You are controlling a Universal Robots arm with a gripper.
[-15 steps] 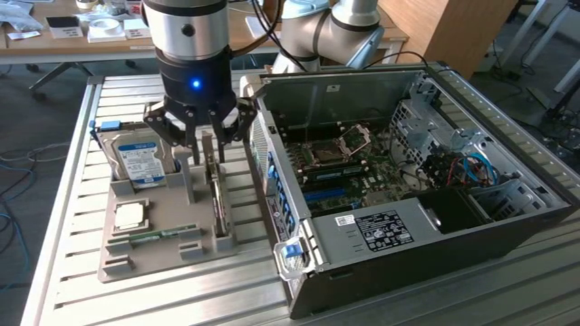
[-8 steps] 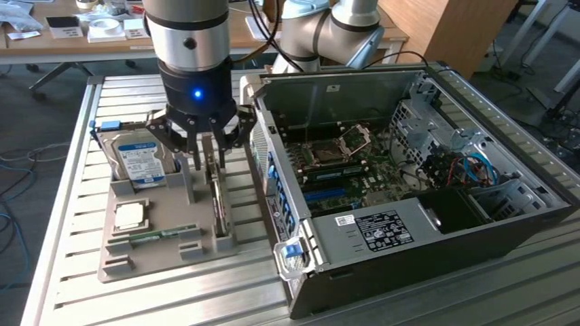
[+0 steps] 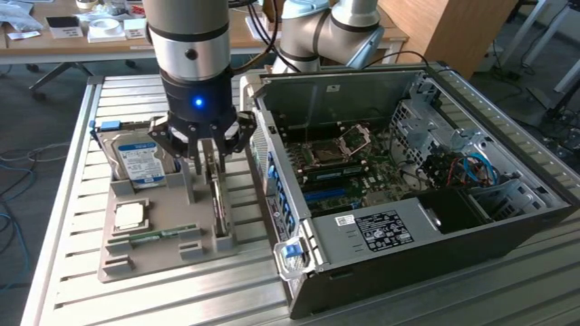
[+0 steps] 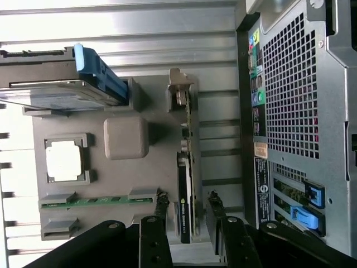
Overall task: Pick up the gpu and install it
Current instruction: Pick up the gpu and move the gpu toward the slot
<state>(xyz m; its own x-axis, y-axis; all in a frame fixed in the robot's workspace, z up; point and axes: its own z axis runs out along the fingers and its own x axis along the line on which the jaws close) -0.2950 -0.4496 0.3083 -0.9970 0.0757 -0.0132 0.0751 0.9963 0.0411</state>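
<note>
Here's the gpu point(image 4: 186, 184): a thin green card, black cooler on one face, silvery bracket at one end, standing on its long edge in the grey tray point(image 4: 156, 173). One gpu, one hard drive point(image 4: 50, 92), one CPU point(image 4: 64, 161) and one RAM stick point(image 4: 95, 201) share that tray, with one computer case point(image 4: 290, 84) beside it on the worktop point(image 4: 139, 28). Its long axis runs alongside the case, bracket towards the hard drive, and the gripper point(image 4: 187, 196) has its fingers point(image 4: 161, 204) spread either side of the cooler end.

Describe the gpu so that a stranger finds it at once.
Beside the open case lies a grey tray. The gpu stands on edge along the tray side nearest the case. Unlike the hard drive and RAM stick, it carries a black cooler.
</note>
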